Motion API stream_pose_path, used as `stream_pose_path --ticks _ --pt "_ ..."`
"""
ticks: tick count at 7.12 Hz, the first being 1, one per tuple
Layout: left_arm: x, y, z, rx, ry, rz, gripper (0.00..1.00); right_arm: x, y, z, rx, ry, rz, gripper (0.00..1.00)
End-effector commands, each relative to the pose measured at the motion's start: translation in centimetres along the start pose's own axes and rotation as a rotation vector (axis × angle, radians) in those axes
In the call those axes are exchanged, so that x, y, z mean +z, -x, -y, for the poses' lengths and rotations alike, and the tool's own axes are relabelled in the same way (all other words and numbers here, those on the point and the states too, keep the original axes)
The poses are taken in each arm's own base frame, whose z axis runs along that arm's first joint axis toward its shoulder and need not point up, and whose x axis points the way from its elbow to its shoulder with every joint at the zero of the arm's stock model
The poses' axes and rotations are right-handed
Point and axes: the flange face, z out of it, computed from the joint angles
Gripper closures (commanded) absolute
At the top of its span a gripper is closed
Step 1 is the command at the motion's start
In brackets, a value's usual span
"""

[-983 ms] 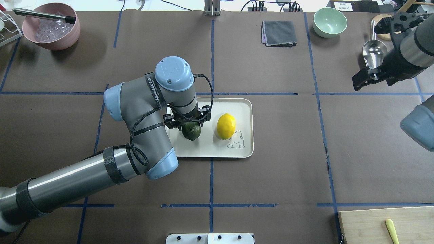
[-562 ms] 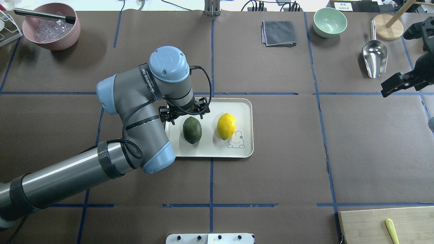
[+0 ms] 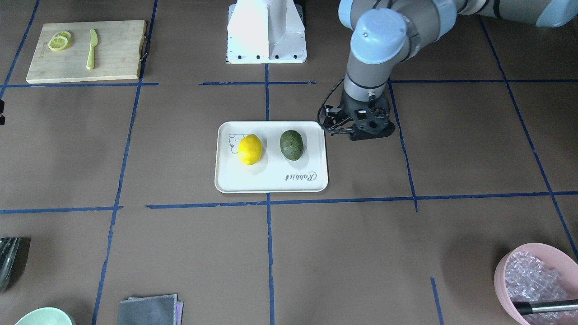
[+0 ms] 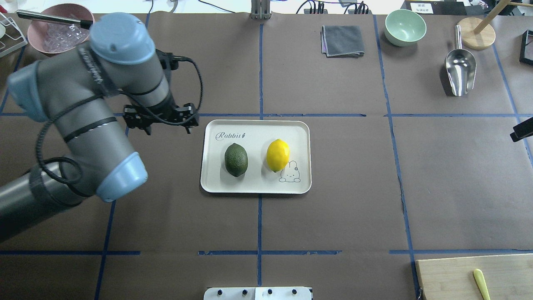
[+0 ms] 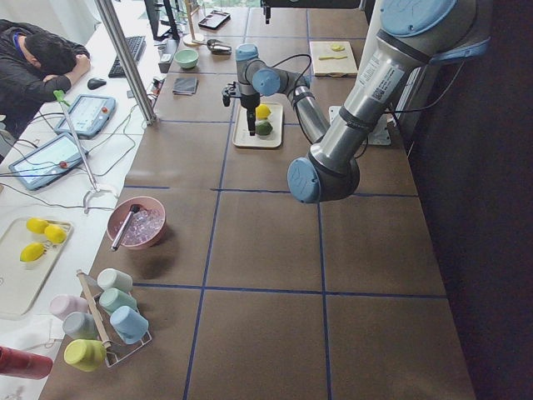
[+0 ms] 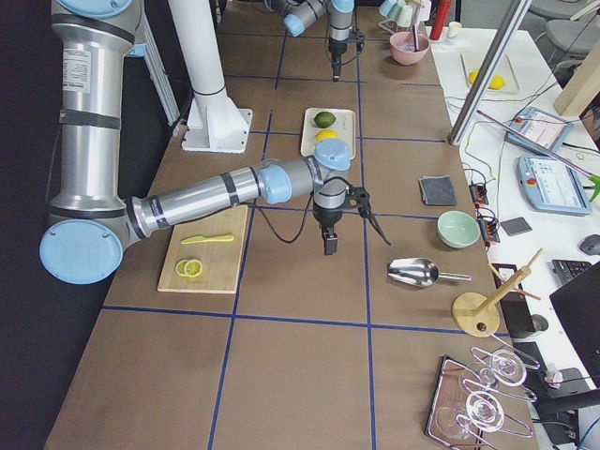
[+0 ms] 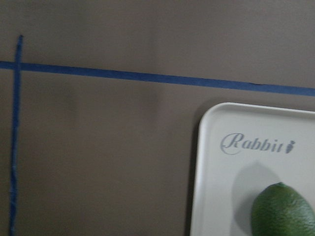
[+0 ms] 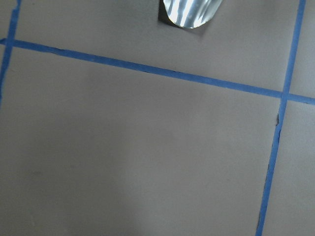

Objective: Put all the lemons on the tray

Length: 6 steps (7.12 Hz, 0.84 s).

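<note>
The cream tray (image 4: 258, 133) lies mid-table and also shows in the front-facing view (image 3: 271, 178). The dark green lemon (image 4: 236, 159) and the bright yellow lemon (image 4: 277, 155) both rest on it, apart from each other, and both show in the front-facing view: yellow, green. My left gripper (image 4: 164, 123) is open and empty, raised just off the tray's far left corner. The left wrist view shows the tray corner (image 7: 211, 147) and part of the green lemon (image 7: 283, 211). My right gripper (image 4: 520, 132) shows only as a black piece at the right edge; it is open and empty.
A wooden cutting board (image 3: 113, 49) with lemon slices (image 3: 58, 41) and a small knife (image 3: 91, 43) sits at the near right corner. A pink bowl (image 4: 62, 35), grey cloth (image 4: 342, 40), green bowl (image 4: 405, 27) and metal scoop (image 4: 460, 71) line the far side.
My left gripper let go of the green lemon on the tray, rose and moved left off the tray. My right arm drew back to the right edge.
</note>
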Motion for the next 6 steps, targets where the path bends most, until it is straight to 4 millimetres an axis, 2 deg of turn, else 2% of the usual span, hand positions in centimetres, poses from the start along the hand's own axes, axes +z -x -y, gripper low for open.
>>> stream_pose_path --ticks 1,2,3,4,5,6 --pt "-2.4 12.5 0.8 0.113 0.007 0.018 0.0 3.6 -9.8 -1.9 0.012 -0.06 0.076 0.0" --pt "-3.2 19.0 1.9 0.148 0.017 0.026 0.0 1.7 -12.5 -1.6 0.045 -0.077 0.123 0.0" --pt "-3.8 25.3 2.5 0.216 0.031 0.03 0.0 0.7 -13.4 -1.8 0.034 -0.059 0.119 0.0" --pt "-4.4 31.7 2.9 0.254 0.03 0.054 0.0 -1.0 -13.4 -0.5 0.034 -0.045 0.114 0.0" --pt "-5.0 36.3 2.6 0.278 0.03 0.068 0.0 -3.7 -12.3 0.2 0.067 -0.037 0.107 0.0" --pt "-5.5 42.3 1.6 0.261 0.035 0.073 0.0 -7.8 -10.9 0.3 0.055 -0.098 0.089 0.0"
